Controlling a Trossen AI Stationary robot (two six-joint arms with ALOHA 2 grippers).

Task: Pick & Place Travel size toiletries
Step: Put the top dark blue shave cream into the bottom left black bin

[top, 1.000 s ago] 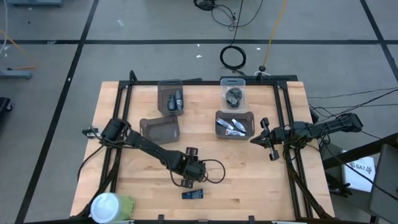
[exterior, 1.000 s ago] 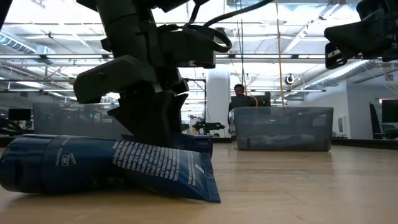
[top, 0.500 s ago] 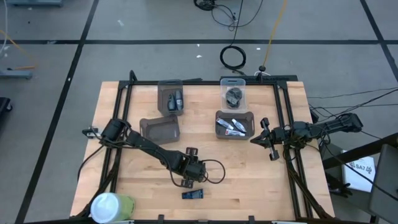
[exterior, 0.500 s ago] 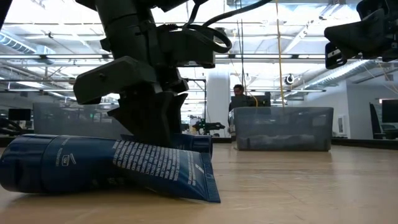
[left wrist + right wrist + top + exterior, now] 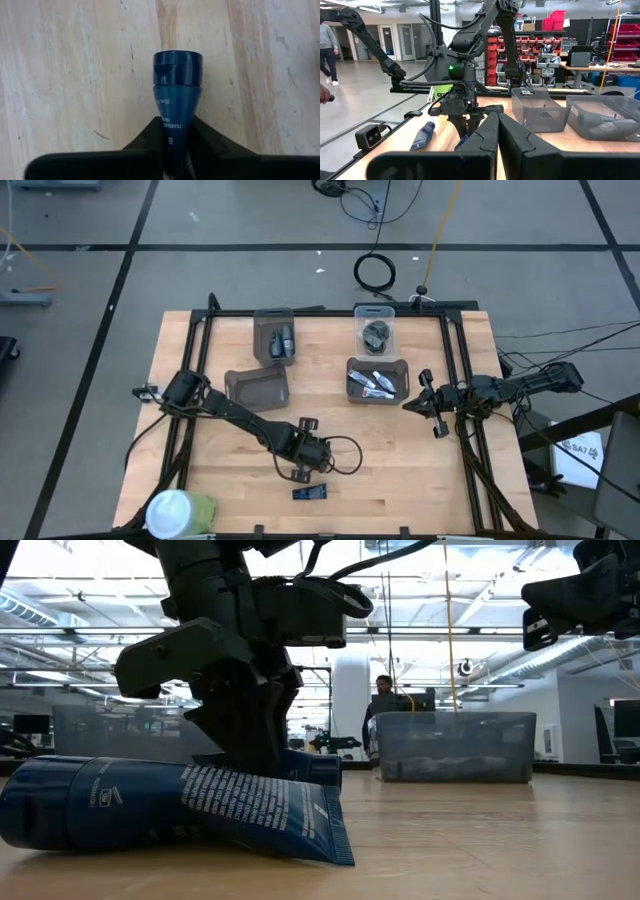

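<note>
One dark blue tube (image 5: 177, 100) with a round cap lies on the wooden table (image 5: 220, 480) near its front edge; the left gripper (image 5: 176, 131) pinches a second one behind it. The low view shows white print and the crimped tail. Right gripper (image 5: 425, 402) waits clenched at the table's right edge.

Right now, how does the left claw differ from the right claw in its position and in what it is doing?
The left claw is low over the front middle of the wooden table, while the right claw hangs by the table's right edge. The left claw's fingers press both sides of a dark blue plastic tube; the right claw is shut on nothing. Both are dark and two-fingered.
</note>
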